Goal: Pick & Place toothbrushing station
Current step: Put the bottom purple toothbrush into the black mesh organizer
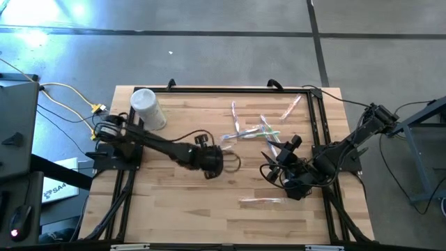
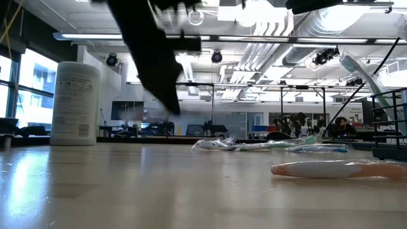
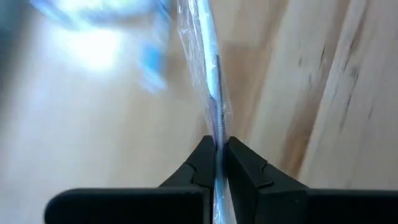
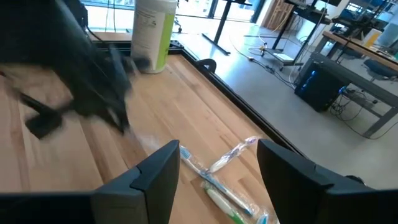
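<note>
High view: left gripper (image 1: 224, 160) mid-table; right gripper (image 1: 277, 155) beside scattered wrapped toothbrushes (image 1: 252, 130). Left wrist view: fingers (image 3: 200, 163) pinched together on a clear-wrapped toothbrush (image 3: 208, 68) above the wooden table (image 3: 323, 93). Right wrist view: fingers (image 4: 163, 163) spread apart above toothbrushes.

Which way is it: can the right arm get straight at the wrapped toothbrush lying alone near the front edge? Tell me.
Probably yes. The right gripper is open and empty, and the lone toothbrush lies on bare table beside it, nothing between them.
</note>
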You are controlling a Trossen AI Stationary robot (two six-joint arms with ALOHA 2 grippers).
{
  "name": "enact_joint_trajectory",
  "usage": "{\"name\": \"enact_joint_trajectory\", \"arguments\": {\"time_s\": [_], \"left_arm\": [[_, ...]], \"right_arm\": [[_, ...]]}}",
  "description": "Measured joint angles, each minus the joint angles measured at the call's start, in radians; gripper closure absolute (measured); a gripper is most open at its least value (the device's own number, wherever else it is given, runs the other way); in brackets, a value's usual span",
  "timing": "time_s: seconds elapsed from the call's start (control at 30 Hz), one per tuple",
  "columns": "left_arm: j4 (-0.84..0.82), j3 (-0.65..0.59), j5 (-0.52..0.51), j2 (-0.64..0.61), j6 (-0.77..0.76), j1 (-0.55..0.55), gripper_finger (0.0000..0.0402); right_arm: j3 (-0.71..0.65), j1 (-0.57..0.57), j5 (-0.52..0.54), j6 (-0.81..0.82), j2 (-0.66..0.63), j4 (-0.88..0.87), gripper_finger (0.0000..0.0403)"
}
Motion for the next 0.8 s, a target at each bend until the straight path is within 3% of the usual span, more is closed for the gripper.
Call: {"name": "enact_joint_trajectory", "arguments": {"time_s": [0.13, 0.23, 0.53, 0.7, 0.8], "left_arm": [[-0.119, 0.090, -0.235, -0.019, 0.202, -0.128, 0.0386], [-0.130, 0.149, -0.316, -0.024, 0.487, -0.245, 0.0386], [-0.001, 0.172, -0.497, -0.014, 1.117, -0.461, 0.0386], [0.099, 0.172, -0.507, 0.005, 1.509, -0.492, 0.0386], [0.209, 0.172, -0.507, 0.048, 1.744, -0.499, 0.0386]], "right_arm": [[0.000, 0.000, -0.007, 0.028, 0.000, 0.004, 0.0195], [0.000, 0.000, -0.074, 0.020, 0.000, 0.043, 0.0195], [0.000, -0.031, -0.446, -0.097, 0.000, 0.357, 0.0195], [0.000, -0.088, -0.627, -0.161, -0.001, 0.497, 0.0195], [0.000, -0.135, -0.679, -0.144, 0.008, 0.533, 0.0195]]}}
